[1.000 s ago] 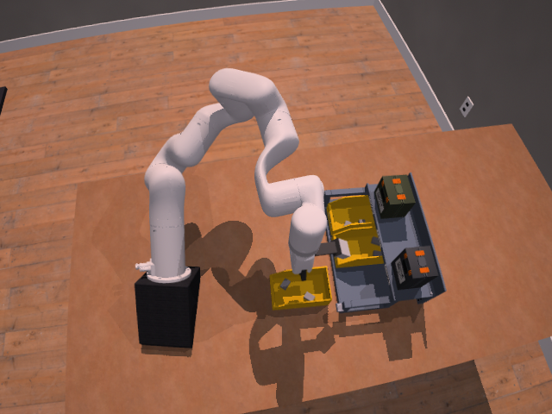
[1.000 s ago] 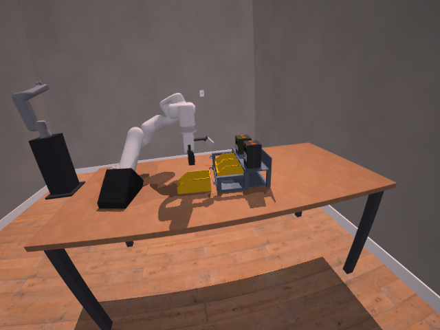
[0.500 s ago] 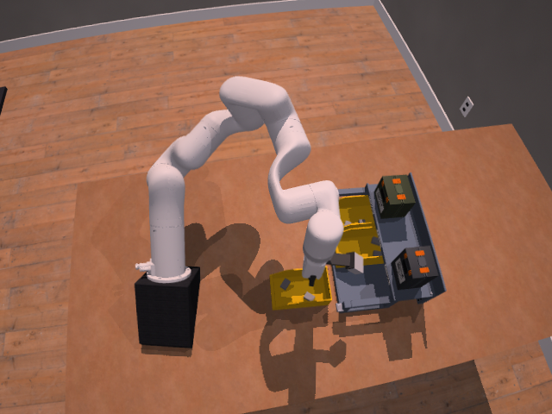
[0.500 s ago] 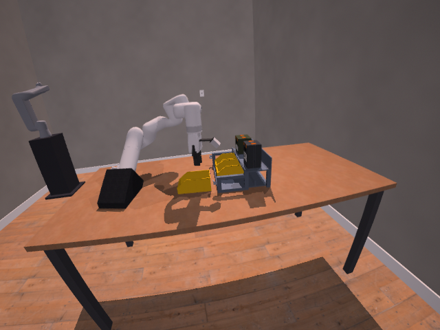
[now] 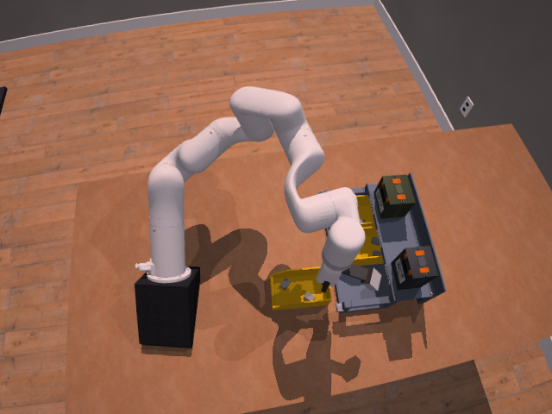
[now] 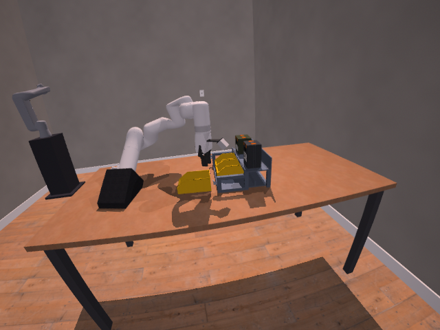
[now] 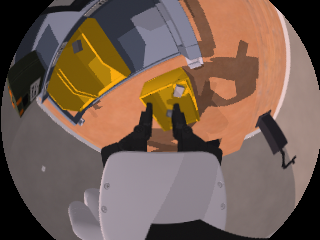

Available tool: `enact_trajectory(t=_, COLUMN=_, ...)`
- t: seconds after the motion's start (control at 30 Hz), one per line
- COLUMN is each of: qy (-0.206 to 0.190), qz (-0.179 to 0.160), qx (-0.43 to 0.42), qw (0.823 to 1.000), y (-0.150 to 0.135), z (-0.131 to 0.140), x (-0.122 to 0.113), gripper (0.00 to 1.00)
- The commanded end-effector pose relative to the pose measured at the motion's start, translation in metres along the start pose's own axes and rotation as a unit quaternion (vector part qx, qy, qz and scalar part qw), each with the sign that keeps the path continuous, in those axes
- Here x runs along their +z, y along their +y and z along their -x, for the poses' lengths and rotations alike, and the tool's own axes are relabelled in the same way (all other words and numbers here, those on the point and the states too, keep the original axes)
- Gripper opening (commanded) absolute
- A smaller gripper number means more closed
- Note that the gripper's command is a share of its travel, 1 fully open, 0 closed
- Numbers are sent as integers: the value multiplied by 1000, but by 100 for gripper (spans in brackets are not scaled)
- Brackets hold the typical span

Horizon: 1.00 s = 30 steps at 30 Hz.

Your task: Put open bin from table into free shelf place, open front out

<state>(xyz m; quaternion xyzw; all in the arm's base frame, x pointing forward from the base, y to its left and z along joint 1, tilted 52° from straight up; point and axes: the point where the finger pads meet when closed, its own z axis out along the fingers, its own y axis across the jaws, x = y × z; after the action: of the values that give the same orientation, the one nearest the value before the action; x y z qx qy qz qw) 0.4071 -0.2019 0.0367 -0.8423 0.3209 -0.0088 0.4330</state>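
Observation:
The yellow open bin [image 5: 299,288] stands on the table just in front of the grey shelf [image 5: 387,249], with small grey parts [image 5: 284,284] inside. It also shows in the side view [image 6: 194,181] and in the wrist view [image 7: 170,102]. My gripper [image 5: 325,285] hangs above the bin's end nearest the shelf, fingers pointing down and partly apart with nothing between them; it is clear of the bin in the side view [image 6: 204,159]. Two yellow bins [image 5: 366,231] sit in the shelf's row. The free place [image 5: 363,287] is the near end of that row.
Two dark boxes with orange marks [image 5: 394,196] [image 5: 415,267] stand on the shelf's upper board behind the row. My black base block [image 5: 166,307] stands at the table's left. A second arm on a black stand [image 6: 53,163] is off the table, far left.

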Motion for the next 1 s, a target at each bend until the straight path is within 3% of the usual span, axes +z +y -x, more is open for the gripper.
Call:
enact_trajectory(t=0.0, qy=-4, qz=-1, qx=17, qw=1000, y=1, z=-8, x=-3, gripper=33)
enact_trajectory(t=0.1, qy=-4, qz=-1, qx=17, qw=1000, y=1, z=-8, x=-3, gripper=33)
enact_trajectory(t=0.27, qy=-3, qz=0, qx=142, qw=990, y=2, z=-33, x=-4, gripper=33)
enact_trajectory(t=0.67, qy=-3, qz=0, qx=142, qw=990, y=2, z=-33, x=-4, gripper=33)
enact_trajectory(t=0.83, qy=-3, qz=0, qx=265, qw=964, y=2, z=-24, x=-4, gripper=33)
enact_trajectory(t=0.97, qy=-3, qz=0, qx=265, qw=964, y=2, z=-24, x=-4, gripper=33)
